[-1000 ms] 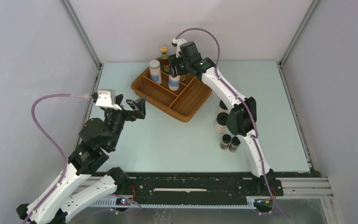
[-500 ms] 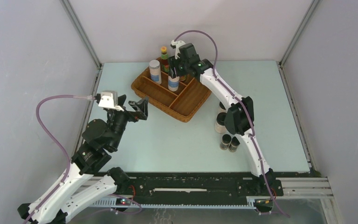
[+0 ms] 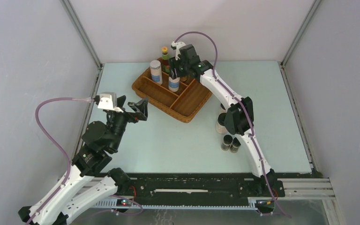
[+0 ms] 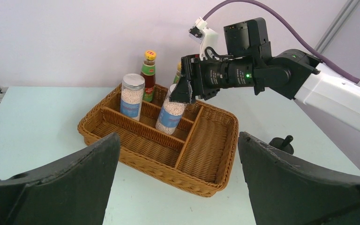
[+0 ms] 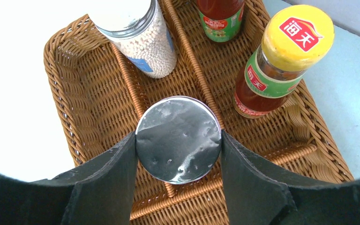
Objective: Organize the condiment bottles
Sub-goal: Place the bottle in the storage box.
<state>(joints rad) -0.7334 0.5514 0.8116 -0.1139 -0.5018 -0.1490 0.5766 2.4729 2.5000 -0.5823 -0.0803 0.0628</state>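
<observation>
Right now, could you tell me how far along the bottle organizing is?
Done: one silver-lidded jar and two sauce bottles stand in the wicker tray. In hand: the right gripper is clamped on the second jar, low in a tray compartment; the left gripper is open and empty. To do: a beige shaker and two dark vials wait on the table; the right arm may hide more.
</observation>
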